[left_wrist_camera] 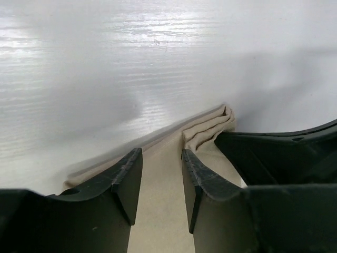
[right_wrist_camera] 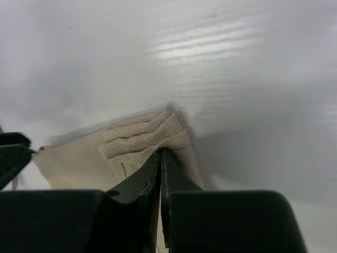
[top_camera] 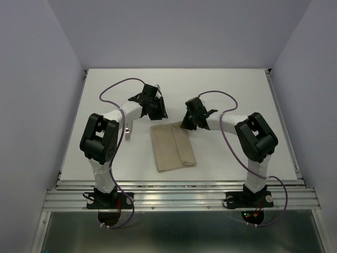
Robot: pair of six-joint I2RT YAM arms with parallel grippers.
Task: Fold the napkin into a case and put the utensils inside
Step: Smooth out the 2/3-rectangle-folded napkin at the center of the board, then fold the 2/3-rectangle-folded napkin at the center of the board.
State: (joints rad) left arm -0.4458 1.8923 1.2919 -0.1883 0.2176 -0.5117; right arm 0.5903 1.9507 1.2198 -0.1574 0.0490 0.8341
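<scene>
Inspector: Where did the napkin [top_camera: 172,146] lie?

Operator: It lay flat on the tabletop [top_camera: 231,95] between the two arms. It was folded to a narrow oblong with a lengthwise flap, its long axis running from far edge to near edge with a slight tilt.

Inspector: And the claws?

Operator: Both were at the napkin's far end. The left claw [left_wrist_camera: 161,155] stood parted just above the far left part of the cloth. Fabric showed through the gap, but nothing was caught between the jaws. The right claw [right_wrist_camera: 160,154] was clenched at the far right corner. The layered cloth bunched up right at its tips, so I judged it to be pinching that corner.

Inspector: The utensils [top_camera: 128,136]?

Operator: They were left of the napkin and apart from it, mostly hidden under the left forearm. Only fork tines showed clearly.

Inspector: So what did the next move turn on?

Operator: My guess was that the far end was the mouth of the pocket. The utensils lay on the left arm's side of the napkin, so the left claw was nearer to them and free. They would have to go in along the napkin's long axis, so the fork needed lining up with it. The right claw looked placed to hold that end.
</scene>
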